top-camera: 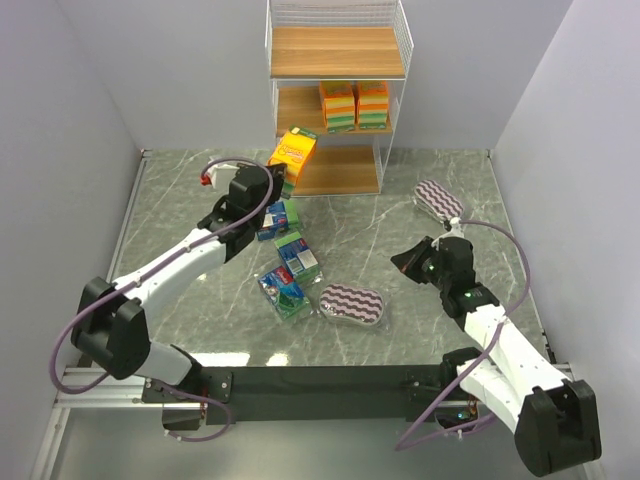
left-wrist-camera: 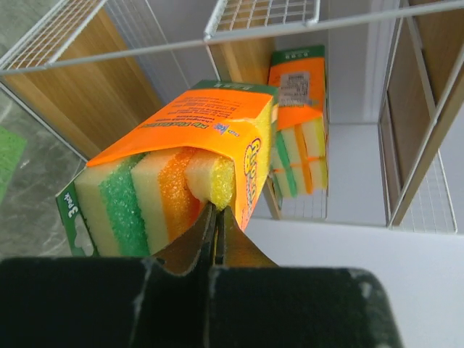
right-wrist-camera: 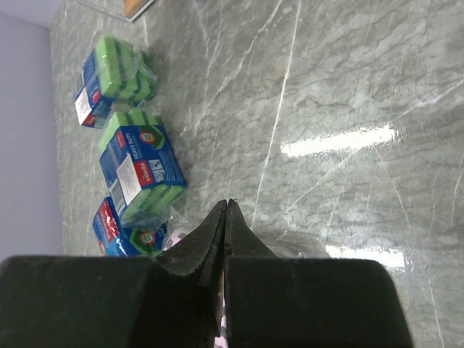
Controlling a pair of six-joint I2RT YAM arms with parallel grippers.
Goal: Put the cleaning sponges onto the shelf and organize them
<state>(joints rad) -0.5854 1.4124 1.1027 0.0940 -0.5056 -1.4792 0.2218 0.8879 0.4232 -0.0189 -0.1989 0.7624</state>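
Placement step at the shelf. Left gripper, fingers closed on the lower wrapper edge of an orange sponge pack, holds it tilted in the air just in front of the shelf's left front post. Two matching packs stand side by side on the middle board. Right gripper, fingers shut on nothing, hovers over the table; three blue packs and two striped oval pads lie there, unsorted. Suggested handling: the pinch is thin, so the pack may swing. Level it, pass it clear of the post, seat it upright left of the standing pair, and release only once its base rests on the board.
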